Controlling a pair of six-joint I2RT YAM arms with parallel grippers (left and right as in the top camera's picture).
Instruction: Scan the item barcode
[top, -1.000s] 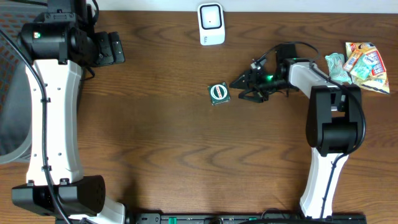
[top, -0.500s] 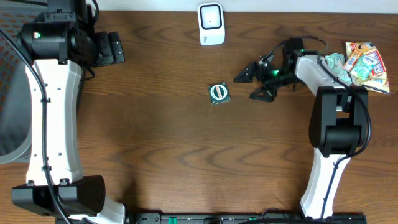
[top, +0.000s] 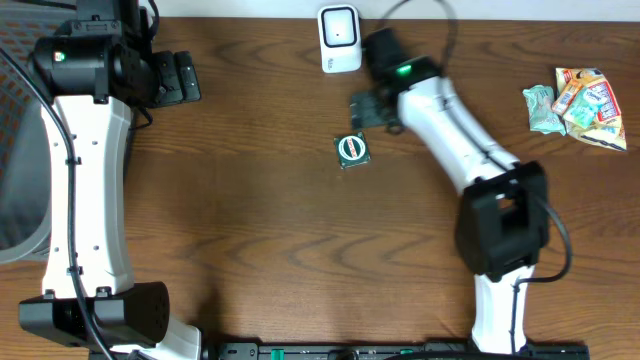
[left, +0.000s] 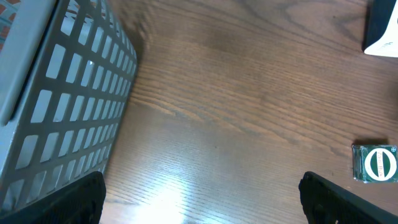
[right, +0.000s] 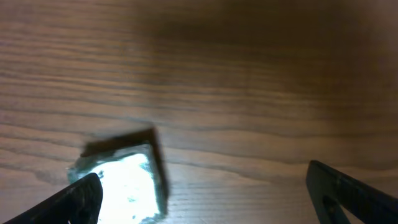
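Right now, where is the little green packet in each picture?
Overhead: packet near the centre, below the white scanner.
Left wrist: packet at the right edge, low; scanner corner at top right.
Right wrist: probably the blurred bright patch at lower left; no scanner.
Shared landmark: the wood table.

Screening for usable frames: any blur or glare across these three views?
Overhead: sharp, evenly lit, green packet crisp. Left wrist: mostly clear, with a pale sheen on the table. Right wrist: blurred throughout, the green packet washed out white.
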